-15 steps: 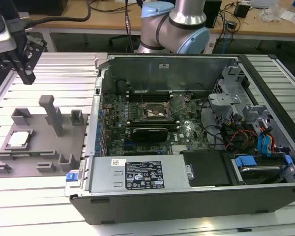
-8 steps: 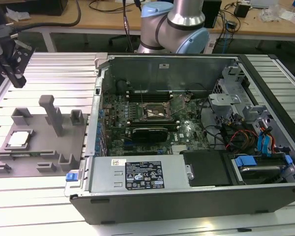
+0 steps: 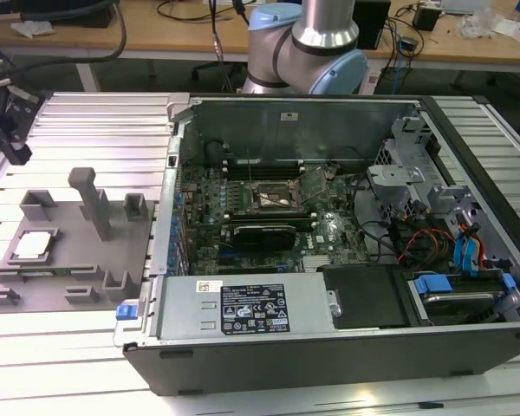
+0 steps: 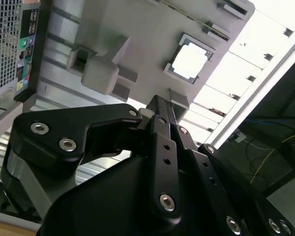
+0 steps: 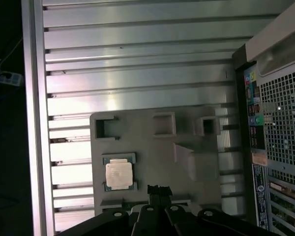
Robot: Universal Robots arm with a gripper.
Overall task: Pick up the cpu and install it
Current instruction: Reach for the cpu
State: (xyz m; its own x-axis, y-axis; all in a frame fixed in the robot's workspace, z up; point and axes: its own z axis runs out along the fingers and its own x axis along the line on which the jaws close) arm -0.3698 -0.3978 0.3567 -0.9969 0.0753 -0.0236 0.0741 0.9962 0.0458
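- Exterior view: a grey fixture (image 3: pixel 78 260) lies on the ribbed metal tabletop (image 3: pixel 95 130). The cpu (image 3: pixel 33 245) sits flat in a square recess at the fixture's end that is farther from the open case (image 3: pixel 286 360), silver top up. The case stands just beside the fixture, on the exterior view's right of it. Inside the case is a dark socket (image 3: pixel 273 201), well apart from the fixture. The arm (image 3: pixel 308 43) rises behind the case.
- Second wrist view: the black claw (image 4: pixel 161 105) is closed, with nothing between its tips. It hangs over the fixture (image 4: pixel 152 34), near the cpu (image 4: pixel 191 62) but apart from it. The cpu lies in its recess, untouched.
- First wrist view: the claw (image 5: pixel 159 190) shows over the fixture's (image 5: pixel 152 157) edge, tips together. The cpu (image 5: pixel 119 175) rests in its recess near the tip. The case's (image 5: pixel 280 123) perforated rear stands just beside the fixture, and the tabletop (image 5: pixel 137 73) stretches beyond it.
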